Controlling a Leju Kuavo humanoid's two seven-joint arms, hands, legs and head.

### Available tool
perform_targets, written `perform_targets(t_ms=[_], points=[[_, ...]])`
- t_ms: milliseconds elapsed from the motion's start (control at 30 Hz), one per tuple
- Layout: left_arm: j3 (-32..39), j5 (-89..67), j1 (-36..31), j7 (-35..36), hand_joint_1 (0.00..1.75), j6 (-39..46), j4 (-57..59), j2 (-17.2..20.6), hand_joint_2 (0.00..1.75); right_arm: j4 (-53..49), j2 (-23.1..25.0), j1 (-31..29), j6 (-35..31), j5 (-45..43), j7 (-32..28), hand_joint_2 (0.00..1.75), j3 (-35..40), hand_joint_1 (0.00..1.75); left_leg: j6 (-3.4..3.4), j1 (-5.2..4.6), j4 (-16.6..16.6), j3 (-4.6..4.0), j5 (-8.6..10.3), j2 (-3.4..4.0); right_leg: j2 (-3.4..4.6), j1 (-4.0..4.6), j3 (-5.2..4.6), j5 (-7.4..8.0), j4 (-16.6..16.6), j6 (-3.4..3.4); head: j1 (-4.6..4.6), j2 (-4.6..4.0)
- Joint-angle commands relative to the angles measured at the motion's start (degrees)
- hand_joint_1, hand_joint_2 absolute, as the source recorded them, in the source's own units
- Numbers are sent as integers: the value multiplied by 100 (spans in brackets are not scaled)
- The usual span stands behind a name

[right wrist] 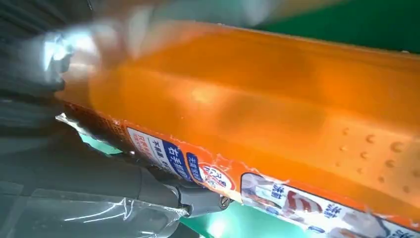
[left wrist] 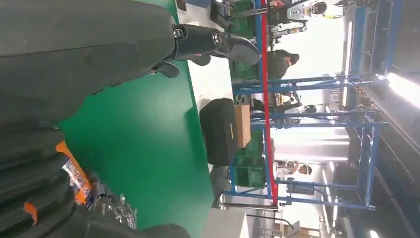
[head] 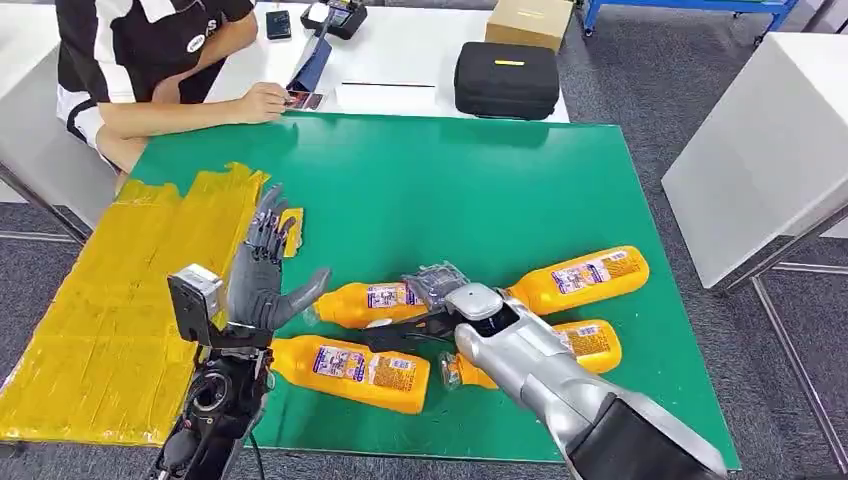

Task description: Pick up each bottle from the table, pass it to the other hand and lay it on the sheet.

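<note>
Green matting covers the counter point(head: 480, 190), with a crinkled yellow sheet point(head: 110, 300) laid over its left end. 4 orange bottles lie on their sides near the front edge, all smooth glossy plastic with printed labels. The right hand point(head: 440, 300) reaches across to the middle bottle point(head: 375, 302) and is wrapped around it near the labelled part; in the right wrist view the dark fingers point(right wrist: 163, 191) press against that bottle's flank, beside the label's blue and white print, with small raised dots on the plastic. This bottle's neck points left, toward the left hand point(head: 265, 275).

That left hand stands upright just left of the bottle's neck, at the sheet's edge, fingers apart and holding nothing, thumb jutting toward the bottle.

Another bottle point(head: 350, 370) lies in front, just right of the left wrist. A third point(head: 580, 278) angles away to the right, and a fourth point(head: 585, 345) lies partly behind the silver right forearm.

Beyond the green matting a person point(head: 150, 60) sits at a white table, which also carries a black zipped case point(head: 507, 80) and a cardboard box point(head: 528, 20).
</note>
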Motion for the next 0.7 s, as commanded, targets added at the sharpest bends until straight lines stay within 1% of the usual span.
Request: perform_targets(t_ms=[33, 67, 100, 233, 267, 300, 367, 400, 433, 467, 500, 567, 600, 633, 667, 700], points=[[5, -2, -34, 20, 0, 3, 43, 79, 175, 237, -75, 111, -738, -92, 191, 175, -30, 175, 2, 4, -4, 24, -8, -16, -11, 6, 29, -11, -5, -24, 0, 0], [21, -2, 8, 20, 0, 4, -9, 83, 175, 204, -69, 115, -977, -192, 241, 175, -192, 175, 3, 4, -1, 37, -16, -19, -11, 7, 42, -19, -2, -34, 0, 0], [37, -4, 35, 19, 0, 15, -44, 82, 175, 186, -65, 118, -1108, -246, 252, 175, -281, 175, 2, 4, -2, 26, -10, -12, -7, 6, 29, -11, -3, -25, -2, 0], [148, -118, 295, 110, 0, 121, -333, 79, 175, -90, -54, 191, -2344, -703, 124, 175, -1077, 175, 3, 3, 2, 28, -15, -10, -3, 7, 30, -15, 2, -33, 2, 0], [174, -188, 379, 196, 0, 155, -414, 63, 175, -283, -64, 269, -2831, -968, -30, 175, -1452, 175, 2, 4, 1, 19, -12, 0, 5, 6, 19, -9, 0, -26, 0, 0], [180, -248, 441, 256, 0, 168, -483, 51, 175, -495, -112, 335, -3224, -1150, -225, 175, -1747, 175, 3, 1, 5, 32, -22, 0, 10, 4, 31, -18, 6, -36, -2, 0], [144, -334, 450, 344, 0, 161, -524, 13, 175, -1031, -206, 573, -3840, -1544, -775, 175, -2309, 175, 2, 2, -1, 10, -12, -4, 3, 5, 16, -7, -1, -22, 0, 0], [114, -359, 433, 374, 0, 158, -520, 3, 175, -1265, -251, 681, -3945, -1670, -941, 175, -2482, 175, 3, 2, 4, 25, -22, -9, 1, 6, 32, -19, 4, -33, -2, 0], [54, -415, 385, 417, 0, 180, -486, 7, 175, -1599, -281, 841, -4202, -1847, -1160, 175, -2710, 175, 3, 4, 3, 23, -20, -19, -10, 8, 33, -20, 3, -31, 2, 0], [-11, -469, 304, 457, 0, 259, -421, 7, 175, -1944, -326, 1007, -4328, -1994, -1316, 175, -2887, 175, 3, 6, 6, 30, -25, -26, -15, 10, 42, -27, 5, -37, -2, 0], [-51, -461, 235, 482, 0, 293, -365, 11, 175, -2174, -331, 1124, -4375, -2187, -1465, 175, -3023, 175, 2, 4, -1, 4, -6, -21, -17, 6, 15, -11, -2, -19, 0, 0], [-123, -370, 69, 523, 0, 356, -220, 46, 175, -2535, -322, 1318, -4466, -2433, -1695, 175, -3190, 175, 3, 5, 3, 20, -17, -38, -31, 8, 38, -27, 1, -28, 0, 0], [-156, -216, -47, 538, 0, 361, -117, 76, 175, -2675, -293, 1401, -4505, -2570, -1820, 175, -3241, 175, 1, 6, -3, -4, -3, -31, -25, 8, 11, -11, -5, -14, 0, 0], [-163, -32, -131, 560, 0, 294, -46, 92, 175, -2767, -264, 1454, -4538, -2676, -1894, 175, -3278, 175, 4, 6, 7, 28, -22, -42, -30, 10, 45, -32, 6, -35, 0, 0], [-160, 271, -241, 622, 0, 147, 51, 101, 175, -2863, -238, 1515, -4603, -2808, -2011, 175, -3306, 175, 0, 3, -1, 2, -10, -34, -25, 5, 15, -17, 0, -20, -2, 0], [-153, 360, -281, 644, 0, 98, 80, 111, 175, -2881, -229, 1537, -4619, -2834, -2037, 175, -3304, 175, 1, 5, 7, 21, -22, -41, -29, 9, 35, -30, 8, -35, 2, 0]])
